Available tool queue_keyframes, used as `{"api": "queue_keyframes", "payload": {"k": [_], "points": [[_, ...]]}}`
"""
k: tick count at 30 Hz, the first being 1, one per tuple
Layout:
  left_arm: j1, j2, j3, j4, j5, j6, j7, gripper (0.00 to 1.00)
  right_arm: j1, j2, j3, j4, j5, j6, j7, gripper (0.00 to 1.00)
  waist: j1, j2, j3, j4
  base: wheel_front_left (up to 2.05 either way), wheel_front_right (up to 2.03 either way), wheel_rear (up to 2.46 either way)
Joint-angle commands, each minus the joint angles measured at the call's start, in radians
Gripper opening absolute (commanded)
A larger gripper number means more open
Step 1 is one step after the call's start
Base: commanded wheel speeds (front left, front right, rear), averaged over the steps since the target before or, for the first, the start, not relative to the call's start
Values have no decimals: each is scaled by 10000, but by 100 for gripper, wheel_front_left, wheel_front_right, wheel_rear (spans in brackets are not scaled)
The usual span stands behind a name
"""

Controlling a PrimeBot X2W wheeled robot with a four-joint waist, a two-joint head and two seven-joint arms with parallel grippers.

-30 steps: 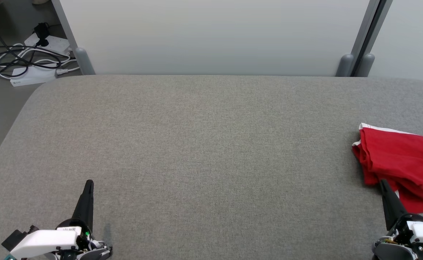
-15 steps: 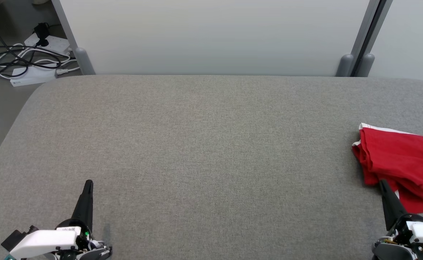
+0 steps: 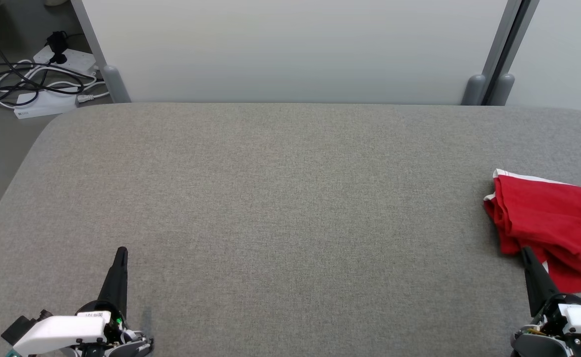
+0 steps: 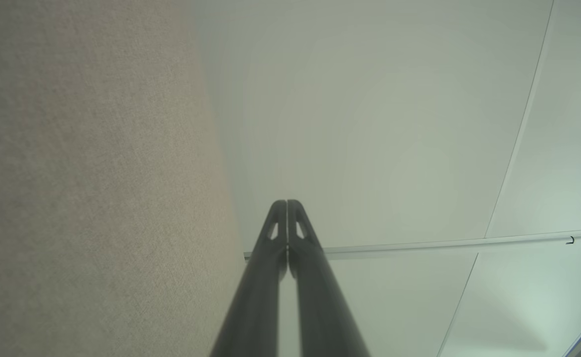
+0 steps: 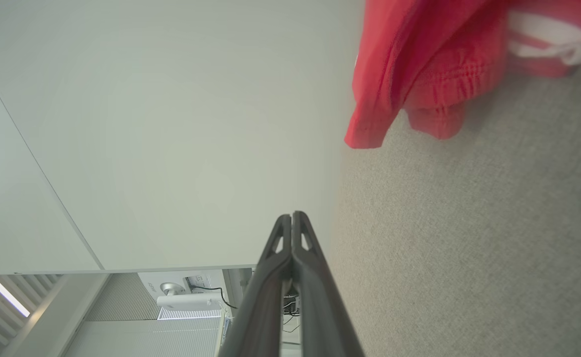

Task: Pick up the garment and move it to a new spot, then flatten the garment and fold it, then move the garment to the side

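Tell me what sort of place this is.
Probably an office or lab test area: a wide grey fabric-covered table, pale partition panels behind it, and white power strips with tangled cables on the floor.

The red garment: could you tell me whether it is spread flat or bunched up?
Bunched up. The red garment lies in overlapping folds, white trim showing, on the grey table.
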Motion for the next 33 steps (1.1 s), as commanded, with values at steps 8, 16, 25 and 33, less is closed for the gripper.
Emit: {"api": "queue_keyframes", "payload": {"k": [8,16,25,33], "points": [[-571,85,337,-224,5,-84,36,0,-441,-59,180,-268,-67,16,127,0,0,0,0,0,0,0,0],[-572,79,346,-224,12,-84,42,0,-443,-47,162,-267,-82,16,142,0,0,0,0,0,0,0,0],[-573,74,353,-224,18,-84,49,0,-444,-36,147,-266,-95,16,154,0,0,0,0,0,0,0,0],[-574,66,365,-223,28,-84,58,0,-447,-18,121,-265,-116,16,175,0,0,0,0,0,0,0,0]]}}
